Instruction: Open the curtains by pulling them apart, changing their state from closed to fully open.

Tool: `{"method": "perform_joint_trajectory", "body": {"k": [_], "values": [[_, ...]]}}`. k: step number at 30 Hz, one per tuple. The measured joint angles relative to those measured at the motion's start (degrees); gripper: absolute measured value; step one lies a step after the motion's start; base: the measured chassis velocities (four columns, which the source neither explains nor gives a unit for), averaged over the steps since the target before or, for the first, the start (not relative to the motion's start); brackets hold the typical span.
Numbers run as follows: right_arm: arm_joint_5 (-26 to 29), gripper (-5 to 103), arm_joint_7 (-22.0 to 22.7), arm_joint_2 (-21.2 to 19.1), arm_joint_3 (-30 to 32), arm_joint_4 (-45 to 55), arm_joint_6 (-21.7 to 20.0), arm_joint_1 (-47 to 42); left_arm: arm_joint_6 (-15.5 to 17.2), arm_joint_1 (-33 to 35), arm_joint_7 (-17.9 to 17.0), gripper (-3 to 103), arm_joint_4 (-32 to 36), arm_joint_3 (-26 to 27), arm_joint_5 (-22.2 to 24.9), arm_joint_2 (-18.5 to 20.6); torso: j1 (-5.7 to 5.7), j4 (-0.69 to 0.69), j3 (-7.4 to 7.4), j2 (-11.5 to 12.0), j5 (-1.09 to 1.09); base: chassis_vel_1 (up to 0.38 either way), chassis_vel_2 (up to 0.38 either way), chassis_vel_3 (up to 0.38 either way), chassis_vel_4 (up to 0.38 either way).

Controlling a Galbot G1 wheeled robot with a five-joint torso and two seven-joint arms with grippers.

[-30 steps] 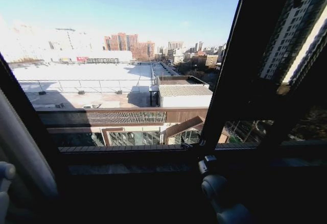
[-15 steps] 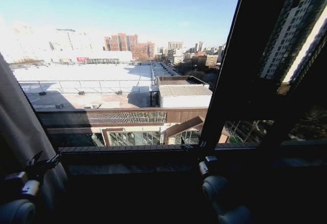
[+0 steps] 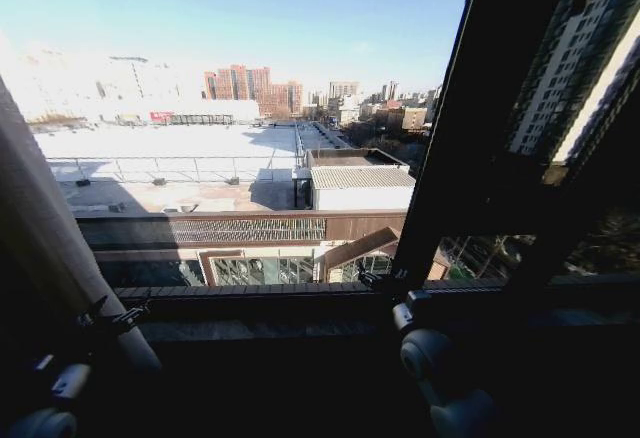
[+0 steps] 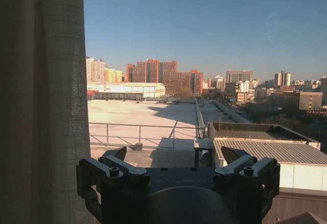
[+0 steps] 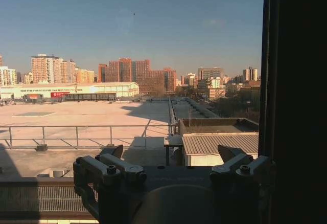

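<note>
Two pincers low against the window frame [image 3: 470,148], the chosen landmark. Left pincer [image 3: 115,318] down at the frame's lower left corner, just beside the gathered curtain panel [image 3: 40,228], fingers spread wide and empty in the left wrist view [image 4: 176,170], with pleated fabric [image 4: 43,101] standing to one side and not between the fingers. Right pincer [image 3: 385,283] at the foot of the frame's thick dark upright, also wide and holding nothing [image 5: 173,170].

Curtains bunched at the frame's far left edge, glass between there and the dark upright bare, with rooftops [image 3: 180,148] and a distant skyline beyond. Right of the upright a tower block and trees through the glass; no second panel to be seen there.

Judged from this: task looking near complete on the left, perhaps a last nudge outward left to make. To do it well: close on a good fold of fabric, not a single thin pleat, pull level and slow along the frame away from the upright, no downward drag on the rail above, then release cleanly without snagging sheer cloth on the finger hardware.

In the way: the sill ledge [image 3: 260,293] close under both pincers, and the upright crowding the right arm
</note>
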State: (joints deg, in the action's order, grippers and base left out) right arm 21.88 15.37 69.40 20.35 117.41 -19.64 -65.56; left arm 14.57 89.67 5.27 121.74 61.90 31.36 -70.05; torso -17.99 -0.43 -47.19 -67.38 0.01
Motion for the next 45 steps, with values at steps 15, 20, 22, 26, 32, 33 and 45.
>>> {"method": "perform_joint_trajectory", "body": {"k": [15,20,22,26,32,33,45], "values": [[0.2,100,-0.1,0.4,1.1,-0.8,0.0,0.0,4.8,-1.4,-9.7,100,8.2,-9.4,-3.0,-4.1,0.02,-0.01,0.0,0.0,0.03,-0.132,-0.206,0.129,0.213],[0.3,100,-0.1,0.5,1.5,-0.9,0.0,-0.1,4.8,-1.5,-8.3,100,8.3,-10.3,-4.4,-3.6,0.02,0.0,0.0,0.0,0.01,-0.162,-0.297,0.171,0.304],[0.4,100,-0.1,0.5,1.6,-1.0,0.0,-0.1,4.8,-1.4,-7.8,100,8.3,-10.6,-5.0,-3.6,0.02,0.01,0.0,0.0,0.01,-0.155,-0.25,0.158,0.273],[0.4,100,0.0,0.5,1.7,-1.0,-0.1,0.0,4.7,-1.0,-6.6,100,8.5,-10.8,-5.7,-4.0,0.0,0.0,0.0,0.0,-0.01,-0.155,-0.304,0.151,0.295],[0.4,100,0.0,0.5,1.7,-1.0,-0.1,0.0,4.5,-0.4,-5.6,100,8.9,-11.0,-6.6,-4.5,0.01,0.0,0.0,0.0,0.01,-0.219,-0.386,0.222,0.374],[0.4,100,0.1,0.5,1.7,-1.0,-0.1,0.1,4.4,-0.3,-5.3,100,8.9,-11.0,-6.9,-4.7,0.01,0.0,0.0,0.0,0.01,-0.277,-0.423,0.293,0.445],[0.3,100,0.1,0.4,1.6,-0.9,-0.1,0.0,3.0,0.2,-3.8,100,8.5,-11.9,-9.0,-5.7,0.01,0.0,0.0,0.0,0.0,-0.302,-0.452,0.305,0.452]]}}
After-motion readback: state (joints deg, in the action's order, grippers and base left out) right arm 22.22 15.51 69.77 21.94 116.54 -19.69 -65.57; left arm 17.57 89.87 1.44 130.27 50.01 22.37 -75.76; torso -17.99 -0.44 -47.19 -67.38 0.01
